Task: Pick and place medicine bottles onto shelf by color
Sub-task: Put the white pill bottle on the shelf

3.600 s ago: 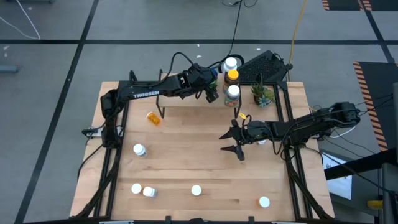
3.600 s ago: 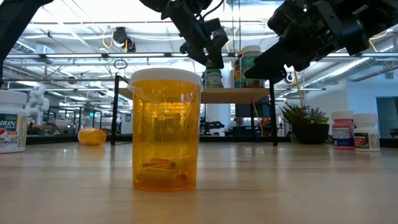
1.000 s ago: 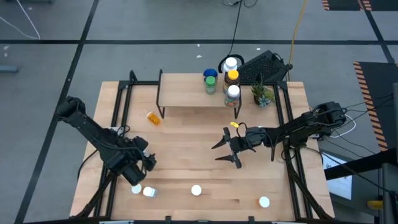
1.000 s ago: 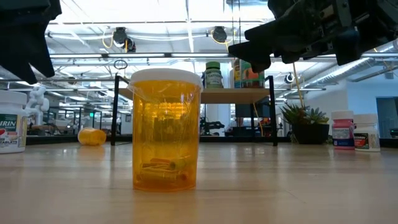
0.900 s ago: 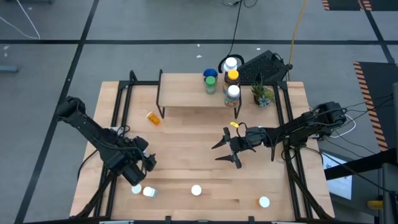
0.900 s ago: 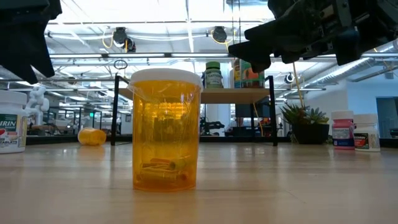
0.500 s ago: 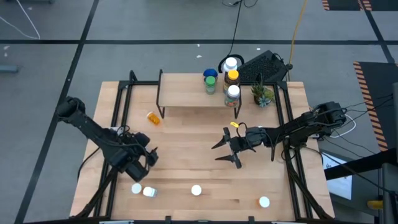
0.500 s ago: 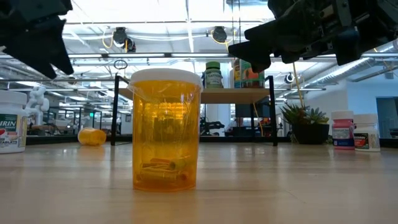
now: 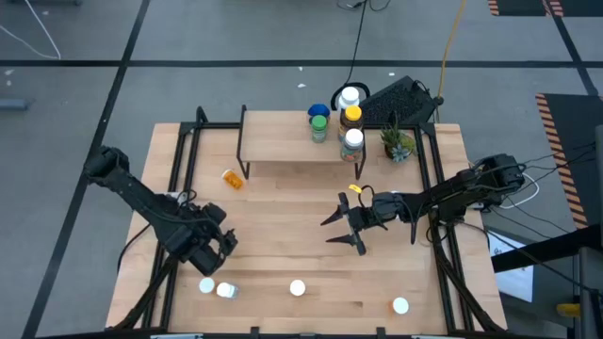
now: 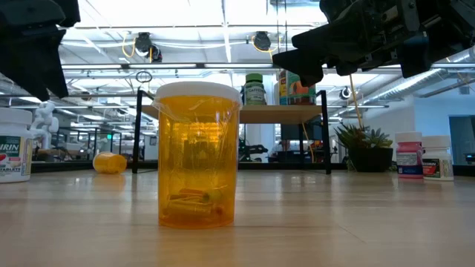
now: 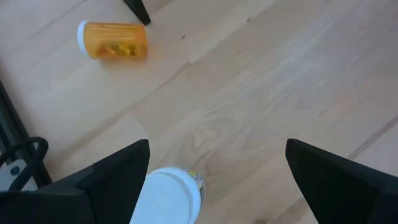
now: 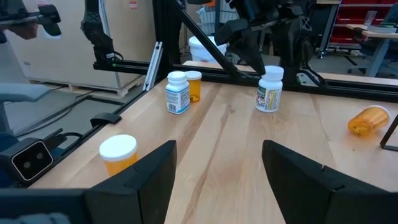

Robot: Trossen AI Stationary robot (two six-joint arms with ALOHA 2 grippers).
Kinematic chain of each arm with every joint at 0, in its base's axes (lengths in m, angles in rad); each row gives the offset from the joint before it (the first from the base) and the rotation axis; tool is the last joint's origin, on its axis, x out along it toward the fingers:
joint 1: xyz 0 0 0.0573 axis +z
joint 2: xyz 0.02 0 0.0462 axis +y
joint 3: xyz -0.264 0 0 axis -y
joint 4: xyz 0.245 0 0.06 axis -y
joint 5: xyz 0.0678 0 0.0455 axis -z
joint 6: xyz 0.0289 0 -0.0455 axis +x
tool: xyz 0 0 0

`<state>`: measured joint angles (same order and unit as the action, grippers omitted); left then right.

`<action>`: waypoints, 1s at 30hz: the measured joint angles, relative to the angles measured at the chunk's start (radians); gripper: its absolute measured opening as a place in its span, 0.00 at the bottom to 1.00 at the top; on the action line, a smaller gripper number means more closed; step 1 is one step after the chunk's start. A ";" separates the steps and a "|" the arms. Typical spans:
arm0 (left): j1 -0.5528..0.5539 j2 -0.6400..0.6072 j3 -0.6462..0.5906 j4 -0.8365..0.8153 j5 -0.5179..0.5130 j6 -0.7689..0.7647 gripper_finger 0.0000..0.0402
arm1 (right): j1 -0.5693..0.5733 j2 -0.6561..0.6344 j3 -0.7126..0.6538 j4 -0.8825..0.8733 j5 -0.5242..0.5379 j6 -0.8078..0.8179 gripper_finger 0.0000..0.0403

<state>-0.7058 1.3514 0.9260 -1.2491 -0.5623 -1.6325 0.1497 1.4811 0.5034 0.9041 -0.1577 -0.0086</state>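
1. The left gripper [image 9: 217, 247] is hovering over the near-left part of the table [image 9: 283, 240], its fingers spread wide and holding nothing. In the left wrist view a white-capped bottle [image 11: 166, 196] is standing upright between them.
2. That bottle is sitting much closer to one finger [image 11: 112, 174] than to the other. If the fingers close from here, the nearer one is likely to hit first and tip or push the bottle away.
3. Coming down too low could also press on the cap and send the bottle rolling.
4. The right gripper [image 9: 341, 234] is waiting above the table's middle, open and empty. The small yellow item [image 9: 355, 188] just beside it is a tag on its own cable and moves with the arm.
5. The shelf [image 9: 283, 141] is standing at the far edge and is carrying four bottles, all on its right part: a green-capped green bottle [image 9: 319, 122], a white-capped one [image 9: 350, 97], an amber one [image 9: 351, 116] and a white one [image 9: 353, 139]. A new bottle placed among them could topple a neighbour.
6. Loose bottles:
   - One orange bottle [image 9: 231, 178] is lying on its side near the shelf's left leg.
   - Four white caps are showing along the near edge, a pair at the left [image 9: 217, 288], one in the middle [image 9: 298, 288] and one at the right [image 9: 401, 305].
   - One potted plant [image 9: 396, 143] is standing right of the shelf.
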 joint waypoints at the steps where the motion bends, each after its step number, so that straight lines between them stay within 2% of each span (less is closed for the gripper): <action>1: -0.006 0.000 0.000 -0.010 0.000 -0.009 0.95 | 0.000 0.000 0.000 -0.004 0.000 0.000 0.58; 10: -0.008 -0.033 0.000 -0.087 0.088 -0.084 0.95 | 0.000 0.000 -0.001 -0.019 0.000 -0.002 0.58; 16: -0.022 -0.046 -0.001 -0.132 0.100 -0.100 0.95 | 0.000 0.000 -0.001 -0.018 0.000 0.006 0.58; 30: -0.036 -0.046 -0.130 -0.058 0.162 -0.124 0.94 | 0.000 0.000 -0.001 -0.019 0.000 0.023 0.58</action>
<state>-0.7422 1.3052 0.7956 -1.3072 -0.4003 -1.7562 0.1497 1.4811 0.5026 0.8852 -0.1574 0.0143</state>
